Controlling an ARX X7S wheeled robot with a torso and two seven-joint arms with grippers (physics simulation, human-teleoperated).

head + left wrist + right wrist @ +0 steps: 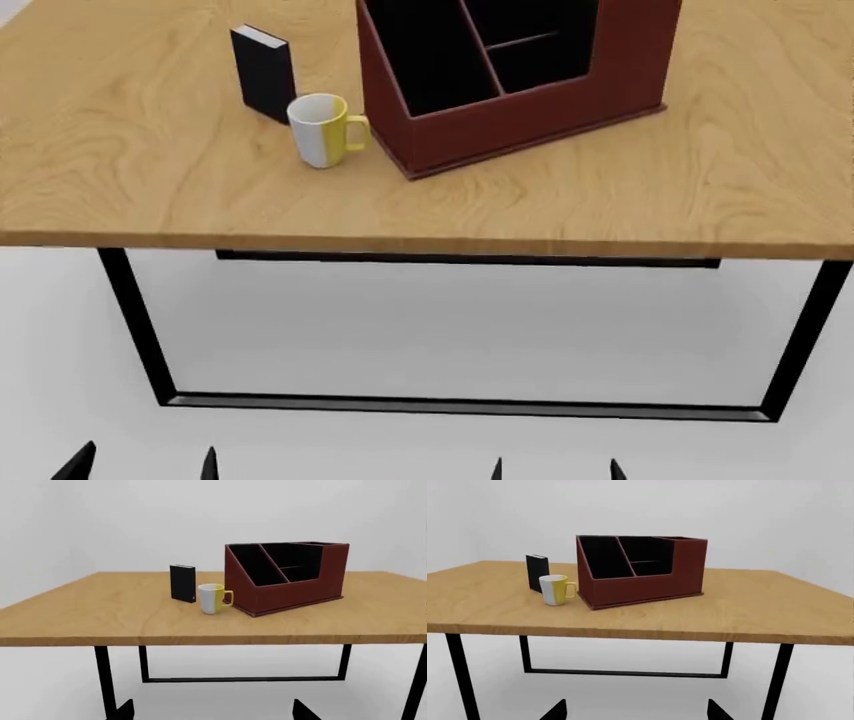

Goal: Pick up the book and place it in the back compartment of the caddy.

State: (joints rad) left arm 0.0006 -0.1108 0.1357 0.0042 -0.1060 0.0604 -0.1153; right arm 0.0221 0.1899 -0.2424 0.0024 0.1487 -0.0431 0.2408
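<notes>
nearest the robot, only dark fingertips showed at the lower edge of the head view, the left gripper (143, 468) and the right gripper (554, 468), both low, in front of the table (667, 200) and short of its near edge; each pair of tips stood apart with nothing between them, so both read as spread and empty. on the wooden top, the first thing met going inward was the mug (323, 130), white and yellow, handle turned toward the caddy (534, 110) just to its right. the book (263, 72) stood upright just behind and left of the mug, close to it though whether they touched could not be told; its long axis was vertical, a broad black cover facing roughly toward the robot and a narrow edge toward the caddy. it lay ahead, up and to the left of centre, so the left gripper looked the nearer one, with the mug partly guarding the near right approach. farther right, the maroon caddy sat angled, and the back compartment (541, 62) was the small dark cell beyond the thin cross-divider, well inside the taller walls. nothing had been lifted yet.
</notes>
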